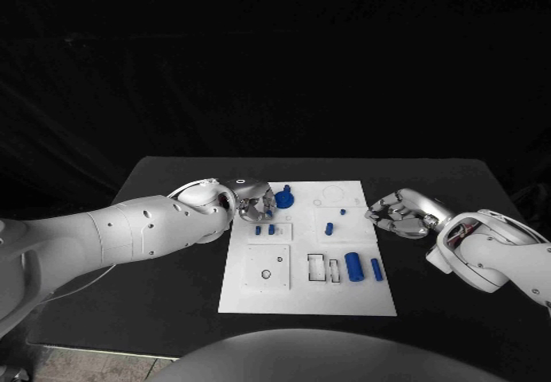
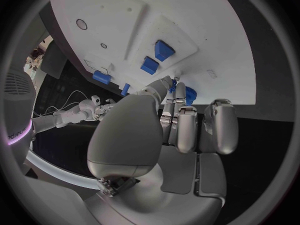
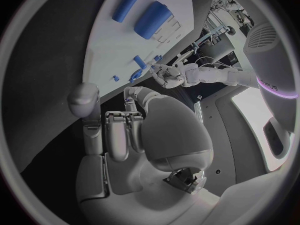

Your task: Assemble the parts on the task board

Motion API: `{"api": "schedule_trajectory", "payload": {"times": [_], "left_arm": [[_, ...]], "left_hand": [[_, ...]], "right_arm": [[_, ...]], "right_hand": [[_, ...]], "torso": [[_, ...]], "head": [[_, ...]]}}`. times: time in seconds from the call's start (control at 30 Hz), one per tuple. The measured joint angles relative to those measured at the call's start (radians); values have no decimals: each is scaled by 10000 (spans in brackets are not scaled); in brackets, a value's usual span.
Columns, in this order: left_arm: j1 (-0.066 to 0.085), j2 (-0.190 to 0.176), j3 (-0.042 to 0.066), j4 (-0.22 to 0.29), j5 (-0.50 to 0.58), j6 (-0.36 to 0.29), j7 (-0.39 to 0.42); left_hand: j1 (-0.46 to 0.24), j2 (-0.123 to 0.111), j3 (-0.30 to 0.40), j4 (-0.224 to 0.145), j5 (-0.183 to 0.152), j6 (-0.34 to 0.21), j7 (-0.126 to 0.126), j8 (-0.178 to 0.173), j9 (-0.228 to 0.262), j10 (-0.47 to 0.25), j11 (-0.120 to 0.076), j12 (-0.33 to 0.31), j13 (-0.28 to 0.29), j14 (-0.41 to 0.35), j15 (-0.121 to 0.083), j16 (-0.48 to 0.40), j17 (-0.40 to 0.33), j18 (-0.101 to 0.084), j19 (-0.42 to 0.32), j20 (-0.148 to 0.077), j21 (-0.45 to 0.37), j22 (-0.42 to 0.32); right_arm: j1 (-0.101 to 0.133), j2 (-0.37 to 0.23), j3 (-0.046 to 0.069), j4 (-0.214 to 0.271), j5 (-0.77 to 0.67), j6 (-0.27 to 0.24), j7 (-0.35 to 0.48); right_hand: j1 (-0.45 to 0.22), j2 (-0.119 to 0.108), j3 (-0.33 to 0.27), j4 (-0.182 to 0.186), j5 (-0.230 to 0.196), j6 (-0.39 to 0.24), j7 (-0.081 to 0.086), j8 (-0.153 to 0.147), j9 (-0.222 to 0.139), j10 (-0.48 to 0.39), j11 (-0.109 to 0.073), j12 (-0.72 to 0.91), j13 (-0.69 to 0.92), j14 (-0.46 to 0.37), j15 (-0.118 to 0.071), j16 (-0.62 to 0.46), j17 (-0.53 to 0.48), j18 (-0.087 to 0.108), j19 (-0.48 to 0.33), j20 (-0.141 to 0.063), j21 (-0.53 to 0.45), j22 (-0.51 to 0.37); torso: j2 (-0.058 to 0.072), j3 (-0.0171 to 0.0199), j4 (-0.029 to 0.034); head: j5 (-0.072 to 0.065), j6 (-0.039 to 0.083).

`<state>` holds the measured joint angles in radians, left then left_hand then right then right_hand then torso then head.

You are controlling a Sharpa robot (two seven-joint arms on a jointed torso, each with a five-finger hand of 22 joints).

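Near the left hand's (image 1: 255, 199) fingers (image 2: 186, 127) of glossy silver metal, the board (image 1: 308, 298) looks smooth, matt white plastic. The blue parts (image 1: 355, 266) look like matt plastic. The desk (image 1: 447, 270) is matt black.

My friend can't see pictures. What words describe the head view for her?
A white task board lies on a black table with small blue parts on it. The left hand touches a blue part at the board's far edge; the right hand waits beside it.
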<state>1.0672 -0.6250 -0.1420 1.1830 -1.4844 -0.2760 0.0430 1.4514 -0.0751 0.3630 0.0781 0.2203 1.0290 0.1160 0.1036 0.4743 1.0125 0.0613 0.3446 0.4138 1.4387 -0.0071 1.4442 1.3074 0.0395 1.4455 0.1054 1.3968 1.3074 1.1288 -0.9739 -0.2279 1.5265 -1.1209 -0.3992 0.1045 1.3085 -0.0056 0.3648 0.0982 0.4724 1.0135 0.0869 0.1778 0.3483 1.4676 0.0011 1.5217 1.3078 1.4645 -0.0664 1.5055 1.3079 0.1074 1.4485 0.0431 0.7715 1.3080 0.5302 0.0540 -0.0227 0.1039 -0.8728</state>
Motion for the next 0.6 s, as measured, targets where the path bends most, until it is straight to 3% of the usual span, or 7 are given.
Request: {"api": "schedule_trajectory", "payload": {"times": [0.6], "left_arm": [[-126, -11, 6, -39, -298, -310, -64]], "left_hand": [[-1, -1, -28, -27, 0, 74, -75, -37, 7, 74, -74, 0, -12, -36, -36, 0, -37, 0, 0, 0, 0, -1]], "right_arm": [[-29, -14, 0, -20, 6, 95, -30]], "right_hand": [[0, 0, 28, -28, 0, 0, 0, 0, -3, 0, 0, 0, 0, 0, 0, 0, -2, 1, 0, 0, 0, -2]], "torso": [[-5, 3, 11]], "head": [[-6, 0]]}}
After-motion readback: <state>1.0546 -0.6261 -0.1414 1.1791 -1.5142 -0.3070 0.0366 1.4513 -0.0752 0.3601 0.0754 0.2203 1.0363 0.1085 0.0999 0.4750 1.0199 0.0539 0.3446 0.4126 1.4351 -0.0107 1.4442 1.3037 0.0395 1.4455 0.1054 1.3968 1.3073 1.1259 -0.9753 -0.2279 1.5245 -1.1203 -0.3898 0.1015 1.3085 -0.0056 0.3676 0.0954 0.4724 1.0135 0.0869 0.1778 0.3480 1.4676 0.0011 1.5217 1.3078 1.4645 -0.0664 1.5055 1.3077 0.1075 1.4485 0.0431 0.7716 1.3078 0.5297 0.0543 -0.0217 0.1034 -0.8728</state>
